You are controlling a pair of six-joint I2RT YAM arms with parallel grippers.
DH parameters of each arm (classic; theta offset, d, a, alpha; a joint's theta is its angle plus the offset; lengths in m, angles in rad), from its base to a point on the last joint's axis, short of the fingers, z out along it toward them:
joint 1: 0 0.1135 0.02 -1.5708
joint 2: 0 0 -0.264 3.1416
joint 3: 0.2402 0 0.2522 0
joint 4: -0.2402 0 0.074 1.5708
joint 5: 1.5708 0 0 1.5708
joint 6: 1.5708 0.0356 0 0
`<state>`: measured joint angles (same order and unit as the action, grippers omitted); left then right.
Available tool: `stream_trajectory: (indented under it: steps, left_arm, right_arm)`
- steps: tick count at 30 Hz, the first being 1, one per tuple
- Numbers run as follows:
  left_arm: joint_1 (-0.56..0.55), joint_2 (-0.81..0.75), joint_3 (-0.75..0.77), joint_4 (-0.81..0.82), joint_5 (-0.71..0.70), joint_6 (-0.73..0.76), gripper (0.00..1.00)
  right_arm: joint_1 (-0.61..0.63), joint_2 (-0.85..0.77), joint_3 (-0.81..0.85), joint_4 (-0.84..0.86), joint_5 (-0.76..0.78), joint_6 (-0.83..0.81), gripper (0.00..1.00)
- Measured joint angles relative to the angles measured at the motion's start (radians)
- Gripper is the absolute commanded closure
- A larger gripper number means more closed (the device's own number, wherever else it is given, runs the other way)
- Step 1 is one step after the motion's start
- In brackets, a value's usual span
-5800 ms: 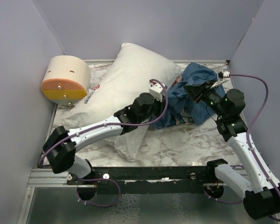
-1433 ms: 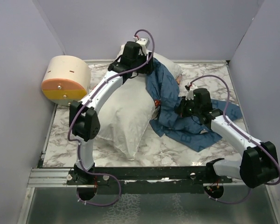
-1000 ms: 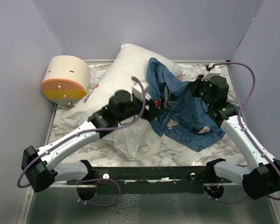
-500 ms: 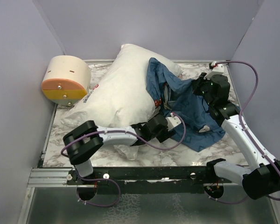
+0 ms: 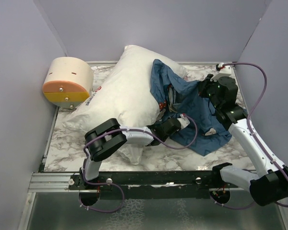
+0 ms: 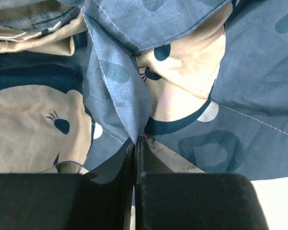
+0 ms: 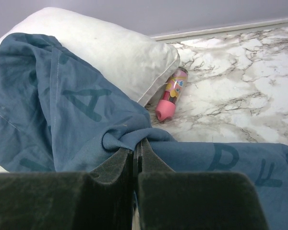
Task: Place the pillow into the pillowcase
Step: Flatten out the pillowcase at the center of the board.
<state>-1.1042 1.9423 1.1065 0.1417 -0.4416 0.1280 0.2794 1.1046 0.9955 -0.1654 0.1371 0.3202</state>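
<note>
at the near edge of the white marble-patterned table (image 5: 182, 149), the left arm reaches low across to the right. its left gripper (image 5: 178, 125) (image 6: 136, 143) presses down into the slate blue thin fabric pillowcase printed with dark teal letters and cartoon mouse faces (image 5: 194, 112) (image 6: 259, 86). the wrist view shows the two black fingers (image 6: 192, 199) drawn together, nipping a raised fold of the cloth beside a tan mouse face.

the pillowcase lies rumpled on the right half of the table. its left part is draped up over the right flank of the large plump white rectangular pillow (image 5: 120, 96) (image 7: 125, 52). the pillow rests slantwise from the near left to the far middle; whether any of it sits inside the case cannot be told.

farther back, the right gripper (image 5: 203, 89) (image 7: 136, 143) is clamped on a gathered bunch of the lettered cloth (image 7: 62, 120), its jaws meeting with fabric between them. just beyond, a small pink and yellow bottle (image 7: 171, 94) lies on the marble against the pillow's corner. at the far left, a cream and orange drum-shaped container (image 5: 67, 81) stands near the pillow.
</note>
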Motion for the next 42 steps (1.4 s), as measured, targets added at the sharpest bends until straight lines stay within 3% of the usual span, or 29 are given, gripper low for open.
stream_trajectory:
  steps: [5, 9, 13, 17, 19, 23, 26, 33, 38, 42]
  left_arm:
    - [0.013, -0.04, 0.015, -0.053, 0.049, 0.016, 1.0]
    - [0.018, -0.192, 0.055, -0.134, 0.103, 0.068, 1.0]
    - [0.041, -0.371, 0.233, -0.19, 0.122, 0.154, 1.0]
    - [0.109, -0.439, 0.475, -0.225, 0.129, 0.228, 1.0]
    - [0.145, -0.448, 0.561, -0.247, 0.13, 0.253, 1.0]
    - [0.23, -0.445, 0.641, -0.307, 0.133, 0.277, 1.0]
    - [0.307, -0.424, 0.658, -0.358, 0.156, 0.274, 1.0]
    - [0.49, -0.34, 0.698, -0.455, 0.227, 0.229, 1.0]
    - [0.513, -0.335, 0.702, -0.47, 0.272, 0.209, 1.0]
    - [0.518, -0.335, 0.705, -0.465, 0.3, 0.199, 1.0]
  right_arm:
    - [0.0, -0.006, 0.0, 0.0, 0.001, -0.001, 0.99]
    - [-0.006, -0.006, 0.0, 0.0, 0.015, -0.007, 0.99]
    - [-0.016, -0.003, 0.021, -0.01, 0.018, -0.007, 0.97]
    - [-0.02, 0.043, 0.126, -0.013, -0.007, -0.015, 0.82]
    - [-0.02, 0.113, 0.23, -0.036, -0.056, -0.029, 0.66]
    - [-0.021, 0.195, 0.309, -0.063, -0.18, -0.054, 0.22]
    - [-0.021, 0.144, 0.221, -0.076, -0.253, -0.063, 0.11]
    - [-0.019, -0.074, 0.129, -0.127, -0.333, -0.091, 0.07]
    - [-0.019, -0.119, 0.095, -0.159, -0.326, -0.117, 0.1]
    - [-0.019, -0.084, 0.0, -0.227, -0.225, -0.115, 0.12]
